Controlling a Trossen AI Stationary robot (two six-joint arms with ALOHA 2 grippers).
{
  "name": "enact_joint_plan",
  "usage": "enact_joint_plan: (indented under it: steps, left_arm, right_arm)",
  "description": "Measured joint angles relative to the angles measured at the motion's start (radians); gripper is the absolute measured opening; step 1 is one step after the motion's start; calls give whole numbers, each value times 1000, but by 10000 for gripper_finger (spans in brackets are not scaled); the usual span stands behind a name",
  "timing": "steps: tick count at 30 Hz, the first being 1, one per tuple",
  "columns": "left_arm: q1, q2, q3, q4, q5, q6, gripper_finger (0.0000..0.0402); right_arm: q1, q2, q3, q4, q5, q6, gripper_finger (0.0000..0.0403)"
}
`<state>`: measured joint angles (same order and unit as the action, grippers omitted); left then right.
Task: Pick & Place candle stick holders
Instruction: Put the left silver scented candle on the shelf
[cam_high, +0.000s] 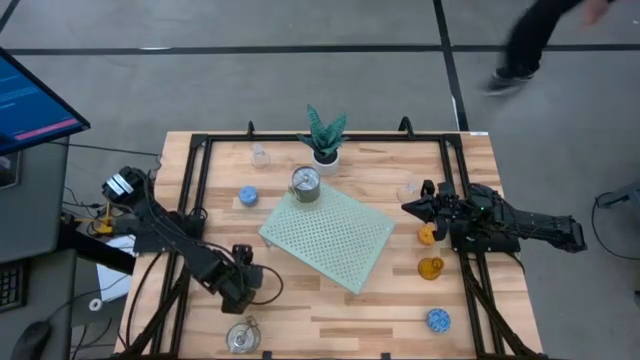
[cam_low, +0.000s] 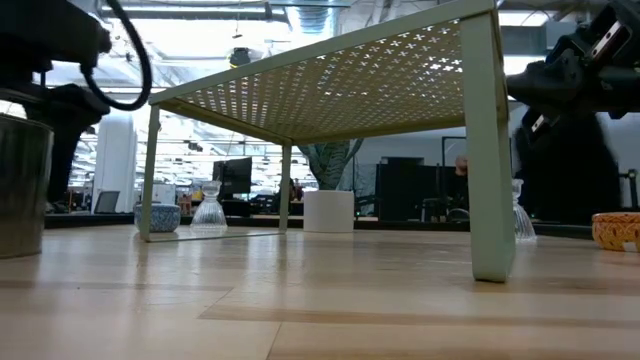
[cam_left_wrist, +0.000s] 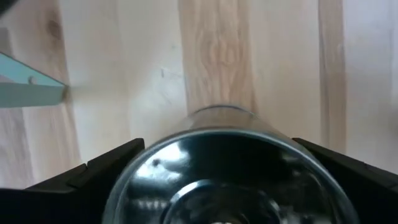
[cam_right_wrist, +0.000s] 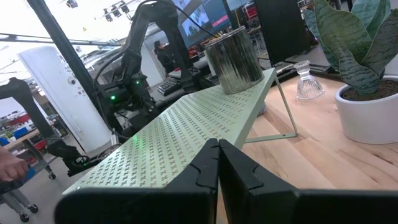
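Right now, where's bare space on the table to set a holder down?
Free: the near strip between the silver holder under the left gripper and the blue holder; most of the perforated raised stand. Crowded: right edge by the right gripper, orange holder, amber holder.

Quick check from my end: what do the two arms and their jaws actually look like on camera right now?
Both arms are dark, nearly black, built of jointed segments. The left arm carries a looping black cable near its wrist and a white-marked base module with small yellow parts beside it. The right arm is a long black tapering link ending in a bulky black wrist. The right gripper has angular, matte black fingers.
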<state>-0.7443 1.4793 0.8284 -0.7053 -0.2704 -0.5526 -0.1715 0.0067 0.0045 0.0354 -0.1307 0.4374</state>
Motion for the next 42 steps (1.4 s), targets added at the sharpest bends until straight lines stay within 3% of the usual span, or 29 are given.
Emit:
enact_joint_plan:
  steps: [10, 19, 27, 42]
  left_arm:
    - [51, -5, 0, 4, 29, -2, 397]
    - [52, -27, 0, 2, 97, -11, 343]
    - [56, -28, 1, -31, 189, -6, 393]
    - [62, -25, 1, -69, 290, 20, 368]
  right_arm:
    - [0, 0, 0, 0, 0, 0, 0]
    - [0, 0, 0, 0, 0, 0, 0]
    - [0, 0, 0, 0, 0, 0, 0]
    - [0, 0, 0, 0, 0, 0, 0]
